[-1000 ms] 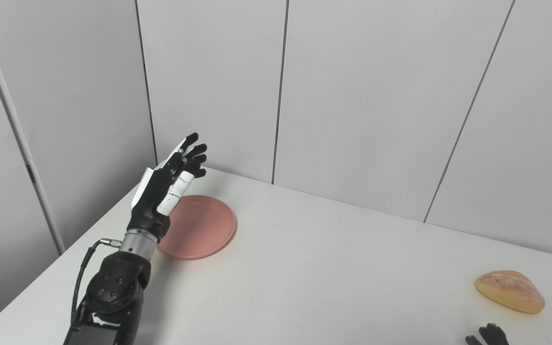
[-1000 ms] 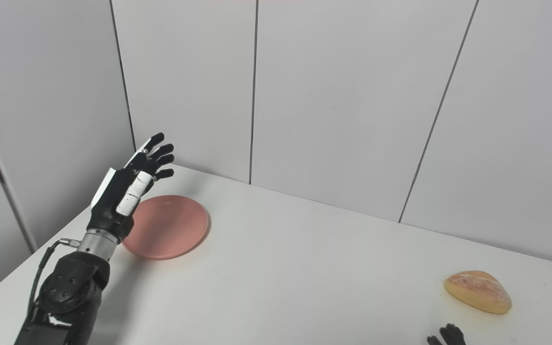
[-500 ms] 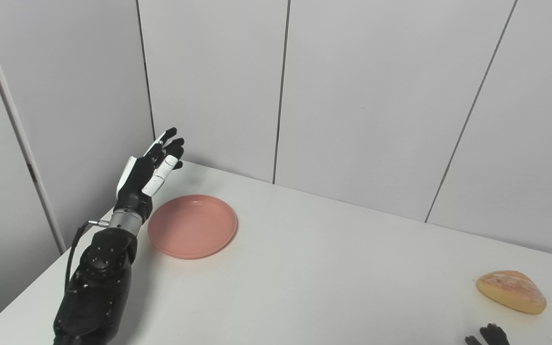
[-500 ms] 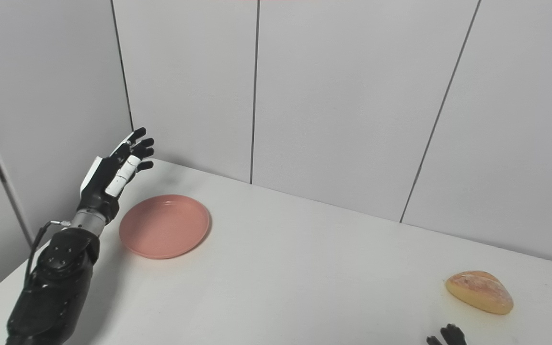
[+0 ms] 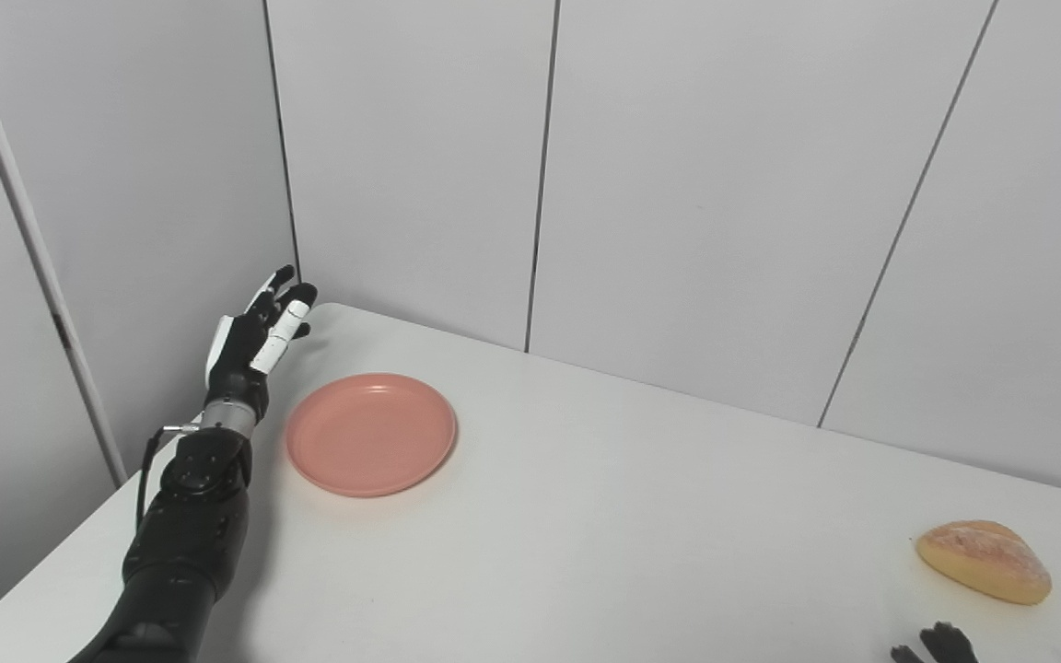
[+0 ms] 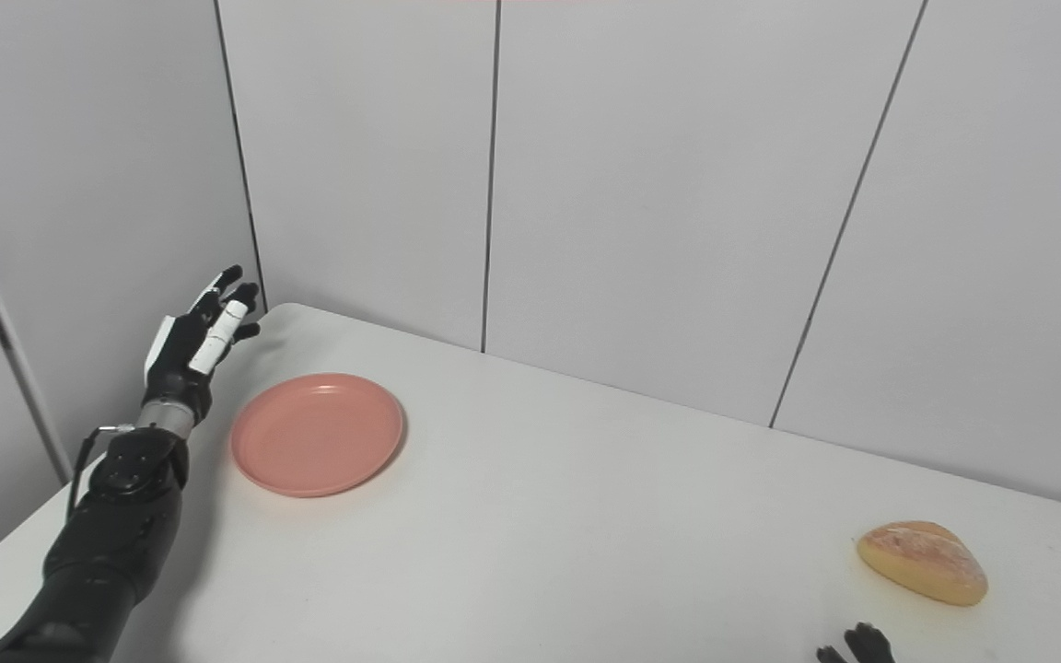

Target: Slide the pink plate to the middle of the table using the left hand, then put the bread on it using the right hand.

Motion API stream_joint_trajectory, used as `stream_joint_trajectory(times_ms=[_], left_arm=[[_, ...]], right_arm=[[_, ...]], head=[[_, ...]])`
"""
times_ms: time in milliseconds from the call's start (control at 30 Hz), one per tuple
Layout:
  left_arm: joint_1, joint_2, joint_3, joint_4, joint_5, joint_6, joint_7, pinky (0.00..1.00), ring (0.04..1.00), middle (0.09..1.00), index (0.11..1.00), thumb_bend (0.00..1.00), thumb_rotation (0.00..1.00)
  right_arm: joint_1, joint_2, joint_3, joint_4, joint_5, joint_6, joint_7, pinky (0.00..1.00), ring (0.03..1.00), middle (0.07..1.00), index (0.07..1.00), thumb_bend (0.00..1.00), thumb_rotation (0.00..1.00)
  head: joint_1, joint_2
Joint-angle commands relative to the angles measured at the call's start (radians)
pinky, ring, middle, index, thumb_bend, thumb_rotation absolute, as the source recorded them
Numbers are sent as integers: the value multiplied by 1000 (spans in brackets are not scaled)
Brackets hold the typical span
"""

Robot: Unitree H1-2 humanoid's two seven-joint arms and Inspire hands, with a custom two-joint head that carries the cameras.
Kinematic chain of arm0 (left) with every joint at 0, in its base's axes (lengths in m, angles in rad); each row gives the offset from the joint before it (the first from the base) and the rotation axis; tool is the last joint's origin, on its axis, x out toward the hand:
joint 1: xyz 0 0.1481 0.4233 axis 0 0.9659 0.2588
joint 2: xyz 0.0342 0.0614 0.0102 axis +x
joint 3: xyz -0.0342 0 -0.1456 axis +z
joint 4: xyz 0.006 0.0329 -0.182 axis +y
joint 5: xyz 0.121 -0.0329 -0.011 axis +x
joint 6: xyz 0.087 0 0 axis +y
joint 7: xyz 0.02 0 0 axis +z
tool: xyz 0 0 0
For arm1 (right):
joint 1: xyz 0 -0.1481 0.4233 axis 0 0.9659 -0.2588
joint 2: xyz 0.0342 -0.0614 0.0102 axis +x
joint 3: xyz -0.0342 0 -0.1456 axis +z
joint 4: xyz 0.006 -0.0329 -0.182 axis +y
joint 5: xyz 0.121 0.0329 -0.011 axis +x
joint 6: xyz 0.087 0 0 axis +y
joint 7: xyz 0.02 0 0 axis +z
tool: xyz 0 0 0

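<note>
The pink plate (image 5: 371, 433) lies flat on the white table (image 5: 586, 543) at its far left. My left hand (image 5: 250, 343) is raised just left of the plate, apart from it, open with fingers spread toward the back corner. A golden loaf of bread (image 5: 983, 560) rests near the table's right side. Only the dark fingertips of my right hand (image 5: 938, 643) peek in at the bottom edge, just below the bread; the rest of it is out of frame.
Grey wall panels (image 5: 678, 184) close off the table at the back and left. The table's left edge (image 5: 61, 562) runs close under my left forearm. A broad stretch of white tabletop separates plate and bread.
My left hand has swung leftward and farther back, off from over the plate's left rim to beside it. Plate, bread and right hand have stayed put.
</note>
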Motion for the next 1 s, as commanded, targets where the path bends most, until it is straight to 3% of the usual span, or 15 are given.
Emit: stream_joint_trajectory(times_ms=[0, 233, 333, 433, 667, 833, 967], left_arm=[[-68, 53, 0, 38, -11, -87, -24, 799, 909, 897, 907, 991, 834], [-89, 55, 26, 162, -67, -100, -110, 826, 898, 894, 917, 1000, 793], [-97, 47, 42, 207, -87, -99, -124, 773, 872, 870, 898, 1000, 792], [-106, 40, 55, 253, -108, -99, -141, 782, 861, 854, 889, 1000, 778], [-103, 25, 60, 298, -142, -99, -173, 820, 868, 852, 906, 923, 771], [-95, 16, 48, 313, -153, -99, -203, 867, 886, 874, 924, 937, 741], [-88, 7, 26, 314, -139, -98, -192, 782, 865, 853, 908, 911, 767]], right_arm=[[28, -7, -5, 73, 2, -22, 13, 851, 889, 938, 908, 971, 961], [29, -4, -7, 73, 8, -21, 13, 833, 879, 936, 905, 968, 952], [28, -5, -6, 74, 7, -22, 11, 837, 882, 934, 899, 972, 949], [30, -4, -5, 67, 3, -16, 6, 847, 887, 937, 902, 958, 956], [33, -5, -6, 65, 6, -13, 6, 859, 892, 939, 900, 949, 956], [35, -7, -3, 65, 1, -22, 10, 862, 898, 946, 908, 939, 963], [36, -7, -3, 62, 8, -17, 12, 867, 903, 952, 912, 945, 965]], head=[[0, -1], [-10, -2], [-10, -2], [-14, -2], [-17, 1], [-20, 1], [-21, 3]])
